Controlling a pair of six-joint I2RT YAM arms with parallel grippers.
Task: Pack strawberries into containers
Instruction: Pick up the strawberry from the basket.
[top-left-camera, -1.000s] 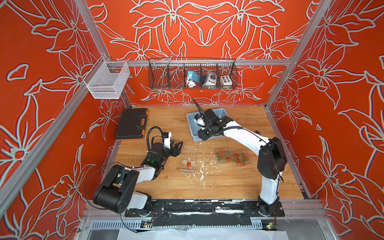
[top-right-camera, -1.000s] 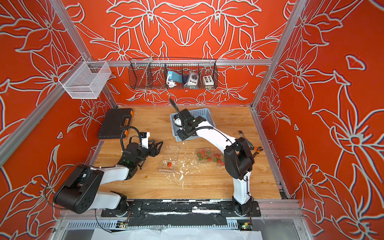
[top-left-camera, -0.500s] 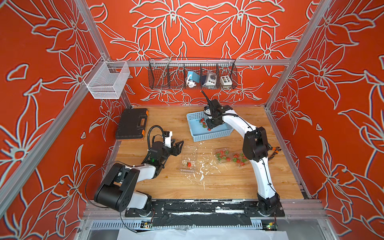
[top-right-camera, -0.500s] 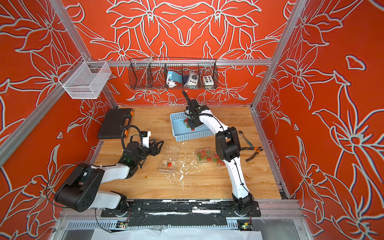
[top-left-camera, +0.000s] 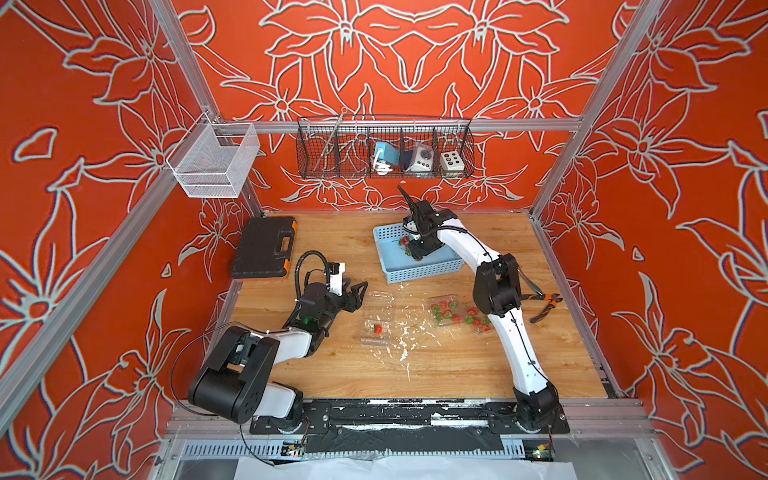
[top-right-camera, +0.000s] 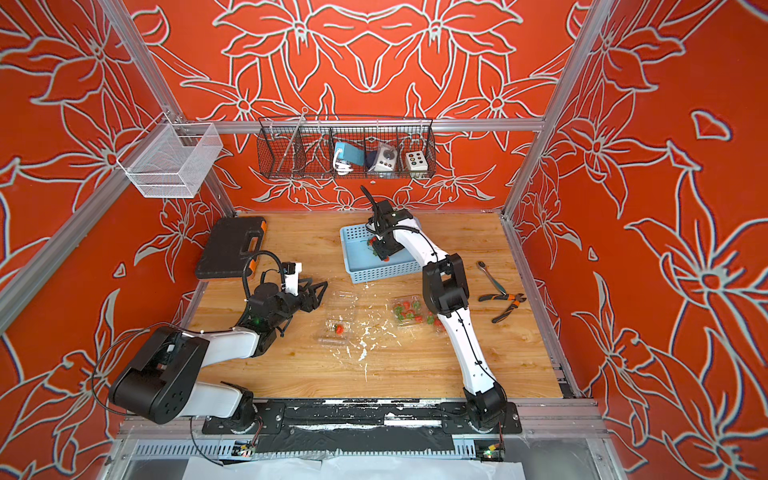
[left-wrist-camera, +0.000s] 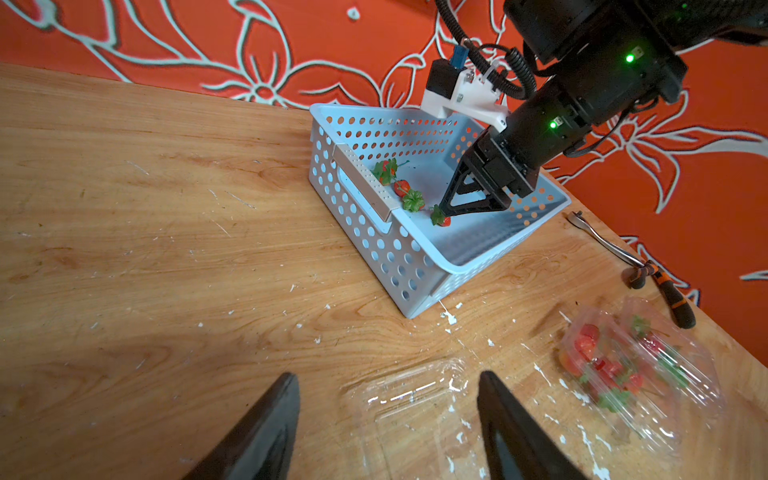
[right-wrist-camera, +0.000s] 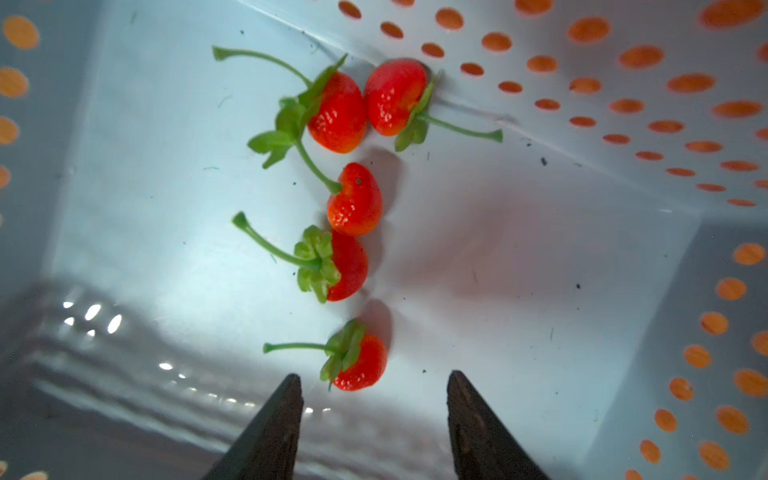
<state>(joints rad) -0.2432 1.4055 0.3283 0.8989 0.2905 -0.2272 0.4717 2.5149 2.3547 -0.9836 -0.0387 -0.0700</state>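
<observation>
Several strawberries (right-wrist-camera: 353, 199) lie in a row on the floor of the light-blue basket (top-left-camera: 419, 270). My right gripper (right-wrist-camera: 374, 374) is inside the basket, open, its fingertips on either side of the nearest strawberry (right-wrist-camera: 359, 361) but just short of it. In both top views my left gripper (top-left-camera: 356, 291) hovers open and empty beside an open clear container (top-left-camera: 376, 322) holding one strawberry (top-left-camera: 378, 329). The left wrist view shows that container's lid (left-wrist-camera: 407, 399) ahead of its fingers. Right of it, another clear container (top-left-camera: 451, 309) holds several strawberries.
A black tool case (top-left-camera: 262, 247) lies at the back left of the wooden table. Pliers (top-left-camera: 544, 301) and a wrench (top-right-camera: 490, 278) lie at the right edge. A black wire rack (top-left-camera: 384, 147) and a white mesh basket (top-left-camera: 212, 160) hang on the walls.
The right arm has swung its elbow forward and to the left and brought its gripper down inside the basket, with the jaws spreading wider. The left arm has stayed still.
</observation>
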